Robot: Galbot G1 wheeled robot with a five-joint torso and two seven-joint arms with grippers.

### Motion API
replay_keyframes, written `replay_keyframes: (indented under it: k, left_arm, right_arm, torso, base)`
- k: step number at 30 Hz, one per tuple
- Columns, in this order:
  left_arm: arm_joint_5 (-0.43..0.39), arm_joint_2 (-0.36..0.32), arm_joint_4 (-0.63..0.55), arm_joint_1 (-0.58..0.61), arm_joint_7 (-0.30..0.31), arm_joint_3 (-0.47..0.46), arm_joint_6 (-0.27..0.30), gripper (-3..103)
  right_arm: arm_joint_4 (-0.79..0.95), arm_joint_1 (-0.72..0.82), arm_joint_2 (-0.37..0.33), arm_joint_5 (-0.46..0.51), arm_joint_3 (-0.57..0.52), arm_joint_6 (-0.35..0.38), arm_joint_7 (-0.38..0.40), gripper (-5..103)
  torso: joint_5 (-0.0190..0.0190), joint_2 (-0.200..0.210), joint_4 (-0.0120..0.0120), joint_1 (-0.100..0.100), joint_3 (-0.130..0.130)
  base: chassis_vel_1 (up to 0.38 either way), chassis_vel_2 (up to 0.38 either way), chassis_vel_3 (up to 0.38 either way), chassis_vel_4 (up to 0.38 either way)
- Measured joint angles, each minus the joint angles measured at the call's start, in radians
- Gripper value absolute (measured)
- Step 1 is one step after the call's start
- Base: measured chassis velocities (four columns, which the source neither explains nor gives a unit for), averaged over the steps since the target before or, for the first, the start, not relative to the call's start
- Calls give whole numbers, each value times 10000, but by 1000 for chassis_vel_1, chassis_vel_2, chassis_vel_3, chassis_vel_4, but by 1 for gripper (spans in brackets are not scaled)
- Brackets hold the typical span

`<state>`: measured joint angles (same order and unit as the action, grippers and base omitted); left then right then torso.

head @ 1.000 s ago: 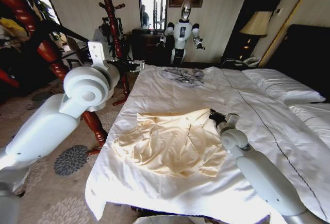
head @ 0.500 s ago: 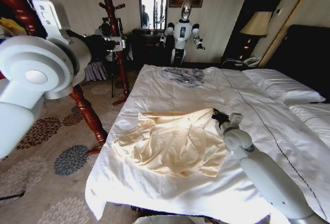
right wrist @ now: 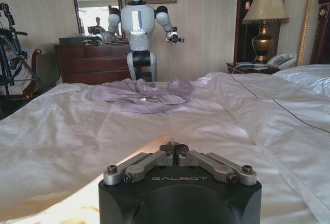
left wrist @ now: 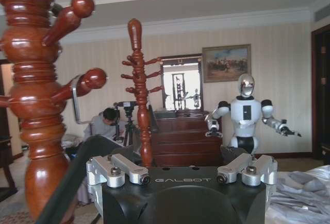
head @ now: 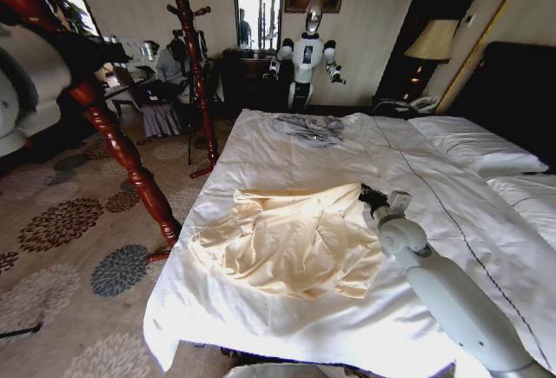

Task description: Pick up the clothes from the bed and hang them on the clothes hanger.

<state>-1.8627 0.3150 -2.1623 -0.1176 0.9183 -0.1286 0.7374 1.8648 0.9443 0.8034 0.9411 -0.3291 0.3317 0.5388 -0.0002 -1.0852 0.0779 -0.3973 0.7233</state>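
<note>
The clothes [head: 291, 239], a cream-yellow shirt, lie crumpled on the bed [head: 417, 308] near its foot. My right gripper [head: 369, 195] is above the sheet, holding up the shirt's upper right corner. In the right wrist view its fingertips [right wrist: 175, 145] are shut together where the cream fabric edge [right wrist: 129, 175] reaches them. My left arm [head: 26, 91] is raised at the far left beside a red wooden coat rack [head: 122, 152]. The left gripper [left wrist: 183, 175] is open. Beside it the black clothes hanger [left wrist: 67, 183] has its silver hook [left wrist: 76, 100] over a rack peg.
A grey-blue garment [head: 308, 126] lies at the bed's far end. A second wooden rack [head: 187, 48] stands behind the near one. Another robot [head: 306, 56] stands by a dark dresser. Pillows [head: 473, 143] lie at the right, and patterned carpet [head: 78, 248] lies left of the bed.
My left arm has swung up and to the left, from the middle left of the head view to the near rack. The right gripper shifted slightly right with the shirt's corner.
</note>
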Motion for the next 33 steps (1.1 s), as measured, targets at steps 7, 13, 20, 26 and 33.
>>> replay_keyframes:
  k: [7, 13, 20, 26, 33]
  left_arm:
    - [-629, -857, 87, 306, -40, -507, 0, 94]
    - [-821, -1371, 470, 866, -255, -1150, 1, 94]
    - [-1321, -1540, 1317, 935, -428, -1174, -2, 94]
    - [-1333, -1778, 1640, 1180, -685, -1185, -4, 94]
    - [-1531, -1788, 1893, 1402, -749, -1183, -9, 93]
  right_arm:
    - [1, 36, -8, 4, 3, 2, 34, 0]
    - [-25, 1, -12, -1, 90, 2, 70, 0]
    - [6, -52, -9, 7, 155, 2, 119, 0]
    - [-11, 143, -182, -43, -68, -53, 79, 0]
    - [0, 122, -210, -27, -93, -87, 61, 0]
  torso:
    - [2, 0, -1, 1, 0]
    - [1, 0, 0, 0, 0]
    - [1, 0, 0, 0, 0]
    - [2, 1, 1, -1, 1]
    - [2, 1, 0, 0, 1]
  base:
    - [0, 0, 0, 0]
    - [0, 0, 0, 0]
    - [0, 0, 0, 0]
    - [0, 0, 0, 0]
    - [0, 0, 0, 0]
